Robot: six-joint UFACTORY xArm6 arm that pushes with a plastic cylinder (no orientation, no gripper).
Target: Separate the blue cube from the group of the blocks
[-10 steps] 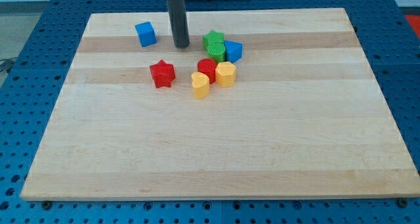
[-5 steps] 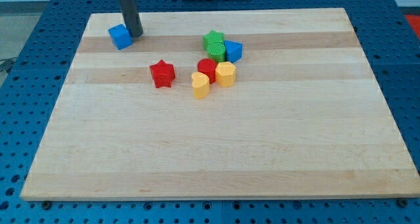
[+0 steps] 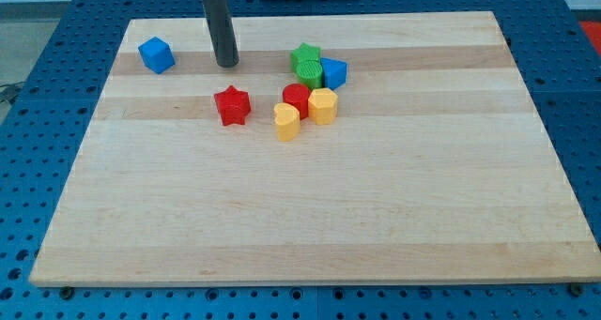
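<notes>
Blue perforated base plate (image 3: 38,95) surrounds a pale wooden desk (image 3: 310,217) that carries all the blocks. Blue cube (image 3: 156,54) sits alone near the desk's top-left corner, well apart from every other block. My tip (image 3: 226,64) rests on the desk between that cube and the cluster, touching neither, above the red star block (image 3: 232,105). No hand is fitted; the arm ends in a plain dark rod, so no grasp state applies.

The cluster lies to the view's right of my tip: a green block (image 3: 305,63) touching a second blue block (image 3: 333,73), with a red cylinder (image 3: 296,99) below them beside a yellow block (image 3: 322,105), and another yellow block (image 3: 286,121) lowest. The red star stands just left of this group, apart from it.
</notes>
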